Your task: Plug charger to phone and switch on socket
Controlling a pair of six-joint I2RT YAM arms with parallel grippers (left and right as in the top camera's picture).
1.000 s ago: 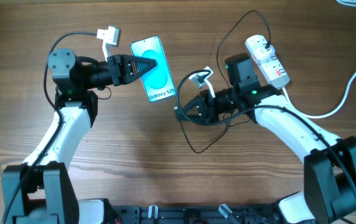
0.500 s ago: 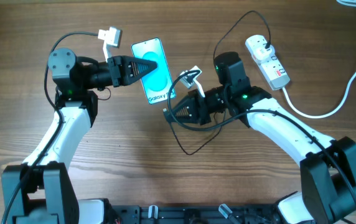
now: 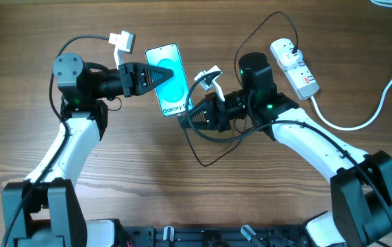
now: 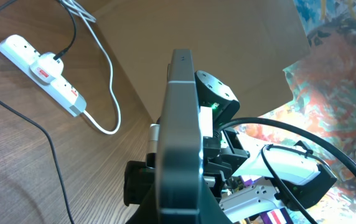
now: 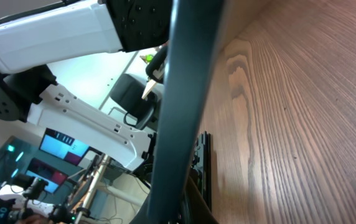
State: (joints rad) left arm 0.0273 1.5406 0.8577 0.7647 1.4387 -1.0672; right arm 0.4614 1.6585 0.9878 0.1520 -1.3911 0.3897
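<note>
At centre, left claw (image 3: pixel 156 74) gripping phone (image 3: pixel 174 89), right claw (image 3: pixel 186 118) stretched leftward, pinching charger (image 3: pixel 278 12) beside phone's lower end

The phone (image 3: pixel 167 81) is sitting toward eleven o'clock of the table (image 3: pixel 127 185) middle; the left gripper (image 3: pixel 156 75) is lying over it from nine o'clock; the right gripper (image 3: pixel 186 118) is pressing at its near end from four o'clock; the socket (image 3: pixel 295 67) is lying at two o'clock, the charger (image 3: pixel 205 163) running from it and looping at six o'clock of the right gripper.
</note>
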